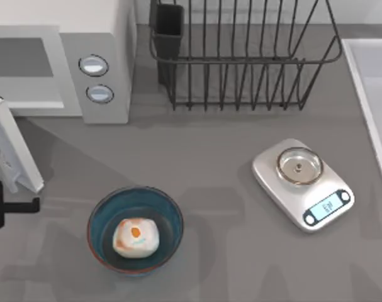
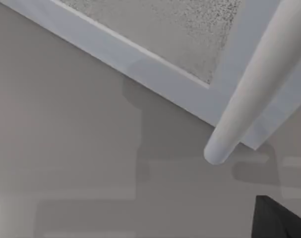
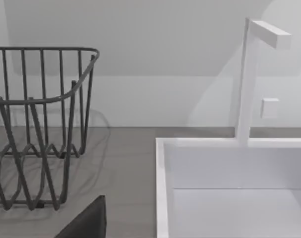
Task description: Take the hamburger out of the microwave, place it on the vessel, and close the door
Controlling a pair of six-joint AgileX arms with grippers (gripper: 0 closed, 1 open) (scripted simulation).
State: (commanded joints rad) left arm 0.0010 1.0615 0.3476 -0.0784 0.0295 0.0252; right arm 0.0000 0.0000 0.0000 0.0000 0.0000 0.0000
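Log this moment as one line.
hamburger: in bowl | microwave door: open | left gripper: beside door | remaining: close door

Hamburger [image 1: 136, 237] sits inside vessel [image 1: 97, 221], front of microwave [image 1: 106, 38]. Door [image 1: 13, 148] swung open at microwave's left-front, cavity grey. Left gripper [image 1: 14, 206] just below door edge, w/ dark finger pointing toward vessel. Wire rack [image 1: 241, 56] right of microwave; scale [image 1: 303, 184] further right-front.
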